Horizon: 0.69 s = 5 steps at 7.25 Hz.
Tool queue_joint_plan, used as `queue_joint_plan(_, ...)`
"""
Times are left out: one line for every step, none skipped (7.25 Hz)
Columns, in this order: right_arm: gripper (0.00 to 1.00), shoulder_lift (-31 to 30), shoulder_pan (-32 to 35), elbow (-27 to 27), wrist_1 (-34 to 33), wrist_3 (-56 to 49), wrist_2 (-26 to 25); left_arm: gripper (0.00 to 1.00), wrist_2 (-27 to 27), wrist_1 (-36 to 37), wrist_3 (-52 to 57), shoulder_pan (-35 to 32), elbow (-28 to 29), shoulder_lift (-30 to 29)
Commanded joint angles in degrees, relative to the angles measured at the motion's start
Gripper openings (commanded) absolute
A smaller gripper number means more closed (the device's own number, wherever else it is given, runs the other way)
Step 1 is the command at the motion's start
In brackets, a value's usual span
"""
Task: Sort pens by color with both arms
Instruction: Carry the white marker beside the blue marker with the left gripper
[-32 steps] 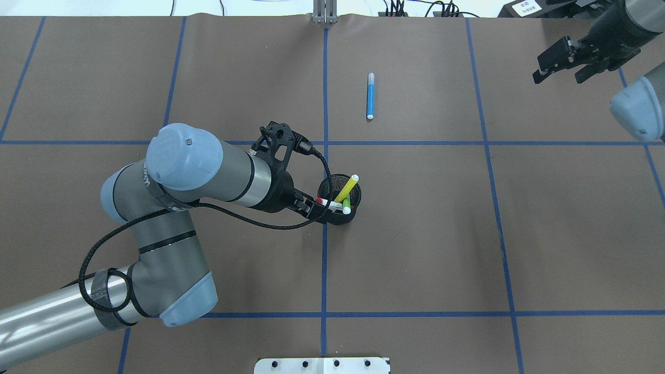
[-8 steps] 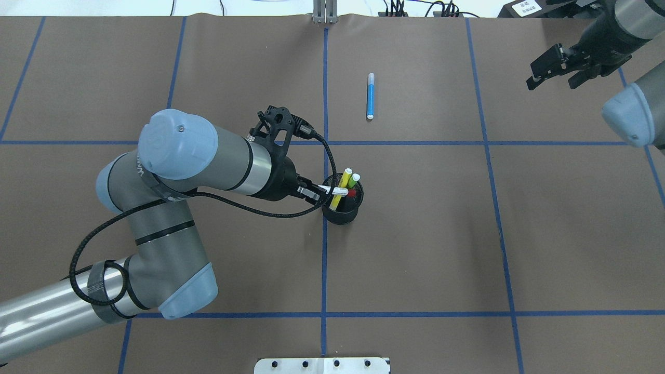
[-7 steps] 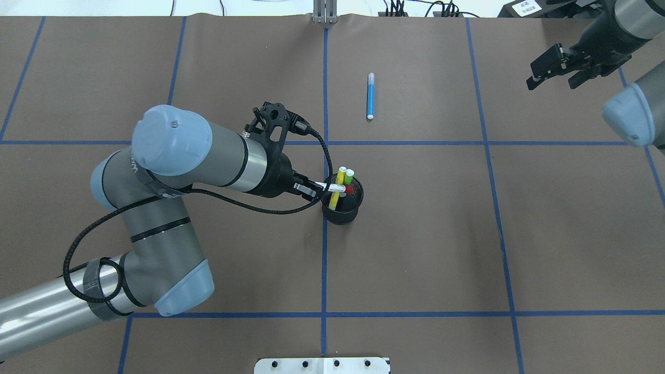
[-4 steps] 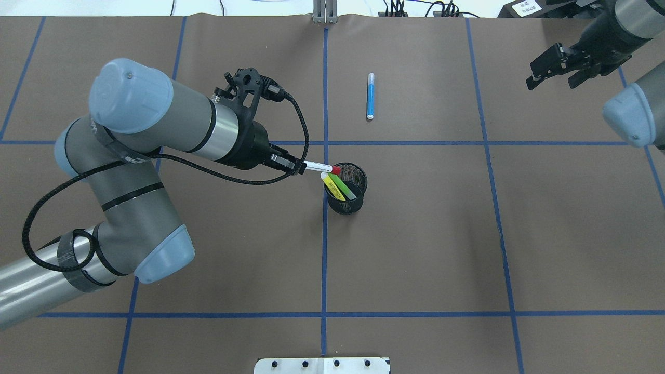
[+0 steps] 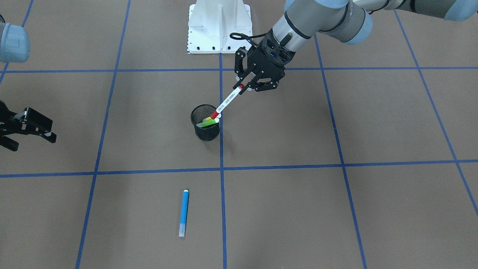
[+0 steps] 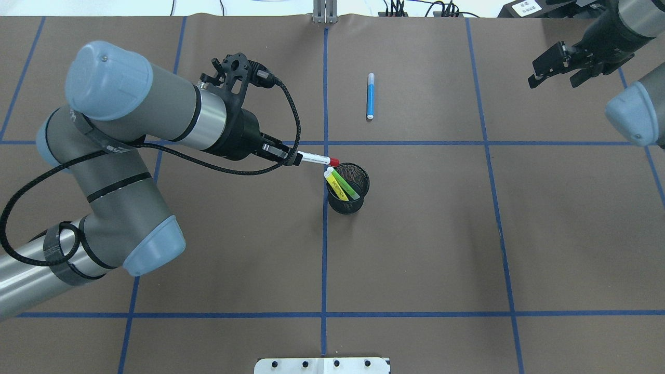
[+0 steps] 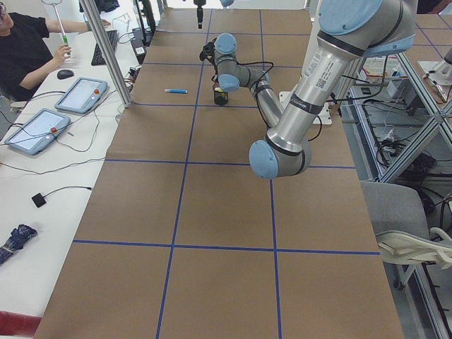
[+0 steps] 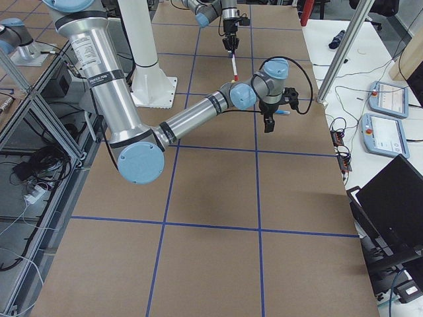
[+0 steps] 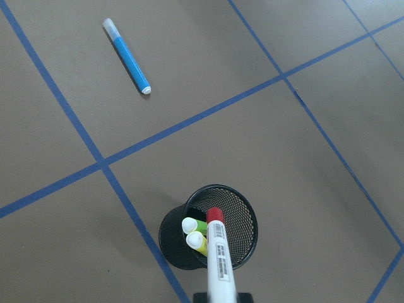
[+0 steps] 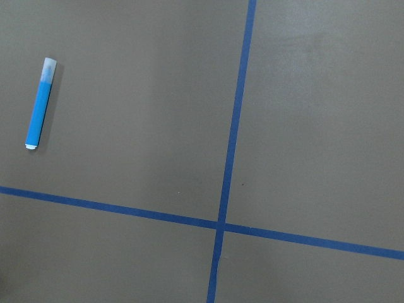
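Note:
My left gripper (image 6: 292, 157) (image 5: 243, 86) is shut on the white pen with the red cap (image 6: 318, 159) (image 5: 226, 101) (image 9: 218, 255) and holds it in the air, red end over the near rim of the black mesh cup (image 6: 349, 197) (image 5: 205, 130) (image 9: 243, 237). The yellow pen (image 6: 335, 187) (image 9: 196, 242) and the green pen (image 6: 345, 185) (image 9: 193, 226) lean inside the cup. The blue pen (image 6: 370, 96) (image 5: 184, 212) (image 9: 128, 57) (image 10: 40, 105) lies flat on the table beyond the cup. My right gripper (image 6: 557, 67) (image 5: 28, 130) is open and empty, far off at the table's right side.
Brown table cover marked with blue tape grid lines (image 6: 326, 143). The white metal base (image 5: 219, 26) stands at the robot side. An operator and tablets (image 7: 81, 95) show beyond the far table edge in the exterior left view.
My left gripper has pulled the white red-capped pen up out of the mesh cup and drawn back left and away; the yellow and green pens shifted inside the cup. The right arm barely moved.

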Motion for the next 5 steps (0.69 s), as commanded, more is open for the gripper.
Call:
queue_joint_plan(1.0,0.0,0.1,0.3,0.0,0.0,0.0,0.0,0.5,-0.4,-3.2,-3.1,1.9,-0.7)
queue_joint_plan(1.0,-0.1,0.3,0.7,0.0,0.0,0.0,0.0,3.0,-0.7,-6.1,-3.9,3.6,-2.1)
queue_joint_plan(1.0,-0.3,0.3,1.1,0.0,0.1,0.0,0.0,8.7,-0.8,-8.9,-3.8,4.8,-3.3)
queue_joint_plan(1.0,-0.5,0.3,1.5,0.0,0.1,-0.1,0.0,12.2,-0.9,-10.6,-3.6,8.0,-5.4)
queue_joint_plan(1.0,-0.5,0.3,1.5,0.0,0.1,-0.1,0.0,16.2,-0.9,-10.7,-3.3,10.6,-7.5)
